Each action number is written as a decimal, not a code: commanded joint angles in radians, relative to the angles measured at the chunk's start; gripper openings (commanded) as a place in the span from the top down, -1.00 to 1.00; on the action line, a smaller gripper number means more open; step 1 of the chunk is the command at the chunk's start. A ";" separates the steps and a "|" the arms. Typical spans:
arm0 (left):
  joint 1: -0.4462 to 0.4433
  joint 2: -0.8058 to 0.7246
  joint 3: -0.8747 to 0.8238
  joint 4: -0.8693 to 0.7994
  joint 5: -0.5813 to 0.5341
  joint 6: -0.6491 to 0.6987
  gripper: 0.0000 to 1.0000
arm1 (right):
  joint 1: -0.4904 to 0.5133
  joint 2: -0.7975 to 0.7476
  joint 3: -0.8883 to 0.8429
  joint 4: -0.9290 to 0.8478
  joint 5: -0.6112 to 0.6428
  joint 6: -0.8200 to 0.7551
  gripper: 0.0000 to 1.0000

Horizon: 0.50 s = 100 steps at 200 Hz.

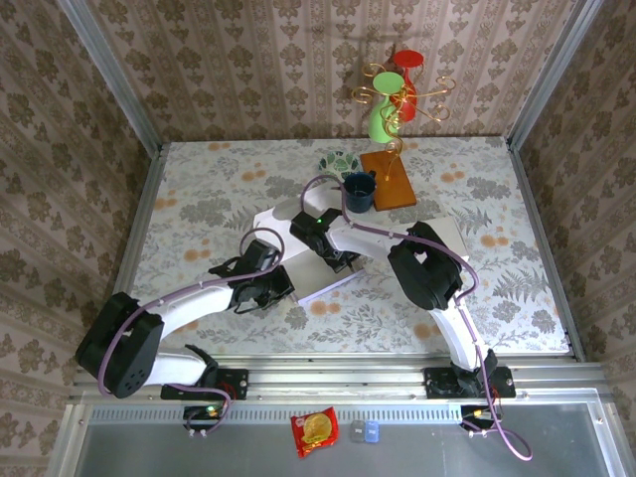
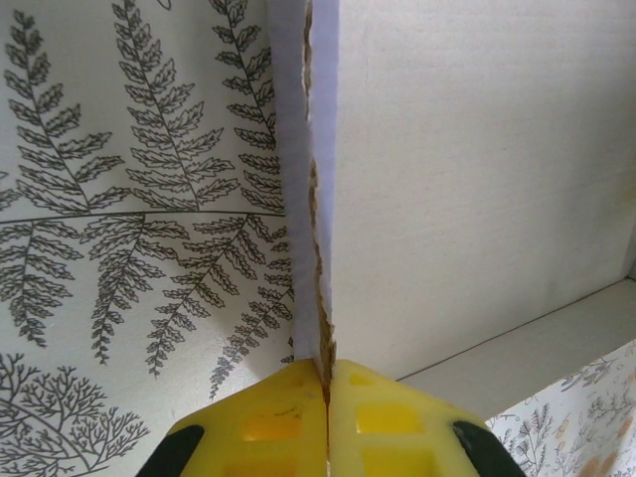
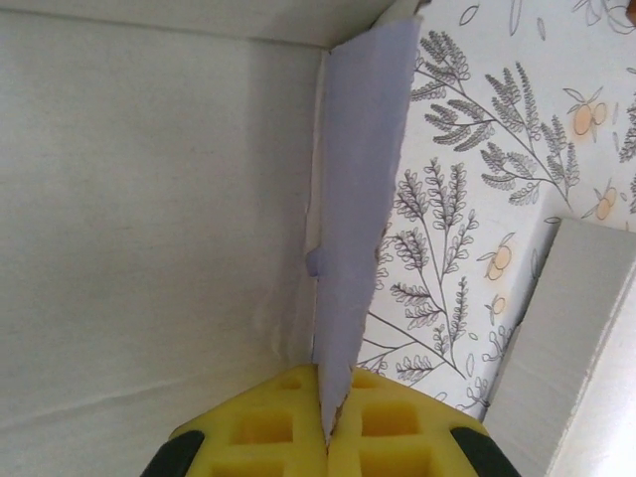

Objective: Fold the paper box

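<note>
1. The blue cup (image 1: 359, 191) stands toward the far side of the floral table (image 1: 199, 199). Every place below is given from that cup.
2. The paper box (image 1: 273, 221), a white cardboard sheet that is partly opened out, lies just on the near side of the cup. It spreads to the cup's left and right.
3. The left gripper (image 1: 283, 290) sits at the box's near edge, to the near-left of the cup.
4. In the left wrist view, its yellow fingertips (image 2: 268, 427) are pressed together on the raw edge of a cardboard flap (image 2: 320, 149). The flap is seen edge-on, with a white panel (image 2: 477, 179) on its right.
5. The right gripper (image 1: 343, 263) is over the box, just nearward of the cup.
6. In the right wrist view, its jaws are clamped on a thin, lavender-tinted flap (image 3: 360, 179). A broad white inner wall (image 3: 149, 199) lies to the left of that flap.
7. An orange wooden board (image 1: 393, 181) lies just right of the cup.
8. A green vase (image 1: 384, 117) stands beyond the cup.
9. A red snack packet (image 1: 316, 431) lies well nearward of the cup, past the table's near edge.
</note>
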 commanded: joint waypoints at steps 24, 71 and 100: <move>0.006 0.028 0.017 0.038 0.005 0.028 0.85 | 0.021 -0.018 -0.038 0.067 -0.187 0.051 0.97; 0.008 0.021 0.023 0.013 0.001 0.040 0.85 | -0.032 -0.120 -0.107 0.133 -0.268 0.087 0.62; 0.009 0.018 0.037 -0.016 0.000 0.055 0.85 | -0.070 -0.191 -0.133 0.161 -0.327 0.085 0.41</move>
